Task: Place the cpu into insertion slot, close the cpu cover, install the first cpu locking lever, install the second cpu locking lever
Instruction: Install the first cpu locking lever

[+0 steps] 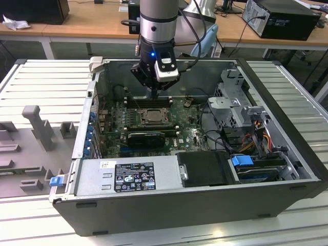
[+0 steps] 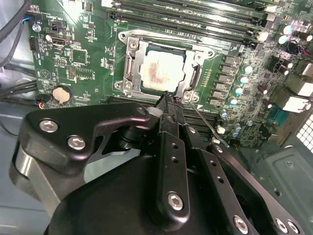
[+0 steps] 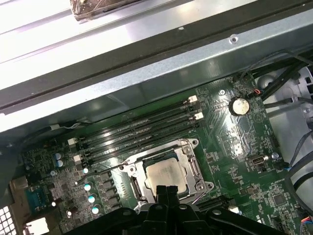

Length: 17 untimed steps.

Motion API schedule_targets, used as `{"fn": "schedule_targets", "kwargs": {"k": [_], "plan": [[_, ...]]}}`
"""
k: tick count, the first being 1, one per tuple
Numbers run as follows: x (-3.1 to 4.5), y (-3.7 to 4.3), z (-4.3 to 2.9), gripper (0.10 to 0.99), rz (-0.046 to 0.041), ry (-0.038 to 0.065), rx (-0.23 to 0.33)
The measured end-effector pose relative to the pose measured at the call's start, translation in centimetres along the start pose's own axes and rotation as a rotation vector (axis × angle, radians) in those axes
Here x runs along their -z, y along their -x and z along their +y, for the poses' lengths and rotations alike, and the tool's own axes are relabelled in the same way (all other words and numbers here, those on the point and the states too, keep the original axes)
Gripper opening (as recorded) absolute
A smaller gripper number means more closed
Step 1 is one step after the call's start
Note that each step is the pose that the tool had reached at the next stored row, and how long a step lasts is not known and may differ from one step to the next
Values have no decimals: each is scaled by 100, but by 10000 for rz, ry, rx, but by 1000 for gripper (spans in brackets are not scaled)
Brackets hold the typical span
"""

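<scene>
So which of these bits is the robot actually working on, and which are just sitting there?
Part of the job:
- cpu
- cpu cover, lying flat around the cpu
- fingers, close to the cover's edge

Just lying about:
- memory slots
- coin battery
- labelled metal box
- grey blocks outside the case

Wooden desks behind; black computer tower on one; ribbed metal table.
</scene>
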<state>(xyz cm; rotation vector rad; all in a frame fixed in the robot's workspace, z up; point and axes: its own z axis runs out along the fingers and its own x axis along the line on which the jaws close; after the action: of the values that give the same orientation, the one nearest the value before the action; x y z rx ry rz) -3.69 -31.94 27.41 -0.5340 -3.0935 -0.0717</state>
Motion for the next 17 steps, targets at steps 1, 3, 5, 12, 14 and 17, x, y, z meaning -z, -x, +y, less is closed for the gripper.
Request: {"fn": "schedule_targets", "kwargs": {"k": [1,3,5,12,14,17], "plan": [[0,0,0,106,2,-1,50],[0,0,0,106,8,-2,169],[0,0,0,106,12,-3,269],[0,0,0,106,26,-6,589],[0,0,0,106,33,-7,717],[0,0,0,106,40,-9,899]]}}
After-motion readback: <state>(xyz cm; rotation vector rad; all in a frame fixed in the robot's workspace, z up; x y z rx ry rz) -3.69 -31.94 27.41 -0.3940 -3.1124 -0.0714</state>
